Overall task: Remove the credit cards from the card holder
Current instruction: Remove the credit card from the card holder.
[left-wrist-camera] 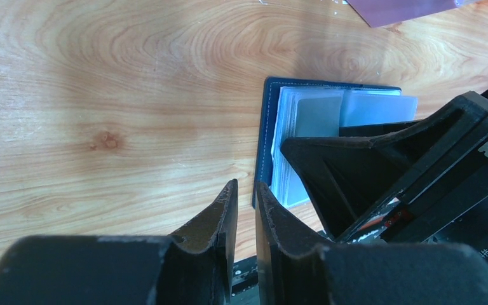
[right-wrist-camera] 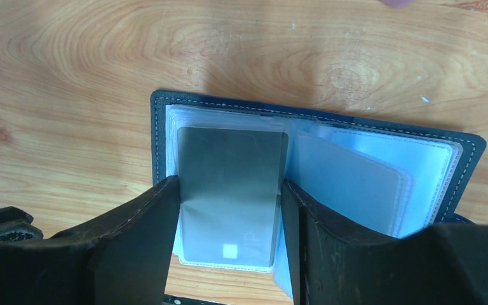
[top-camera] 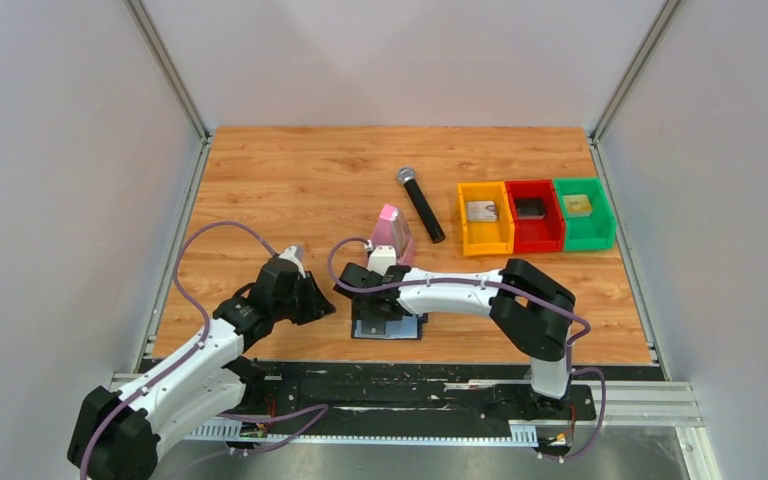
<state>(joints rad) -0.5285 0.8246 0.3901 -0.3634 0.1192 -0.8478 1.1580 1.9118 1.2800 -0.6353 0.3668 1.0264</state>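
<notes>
Bracketing a grey credit card (right-wrist-camera: 232, 165) with the right end effector (right-wrist-camera: 230, 190), one finger against each side edge; cannot tell whether clamped or merely touching. Holding the left end effector (left-wrist-camera: 246, 194) narrowly parted and empty, just left of the card holder (right-wrist-camera: 159, 127). Lying open on the desk (right-wrist-camera: 70, 76) near its near edge, sleeves up. Judged barely begun: credit card not yet out of its sleeve, no card showing in the right page, none seen loose.

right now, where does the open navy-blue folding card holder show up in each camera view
top external: card holder low centre, beneath the black right gripper
left wrist: right of centre, partly behind that gripper
right wrist: centre, lying open
shared landmark: right gripper
</notes>
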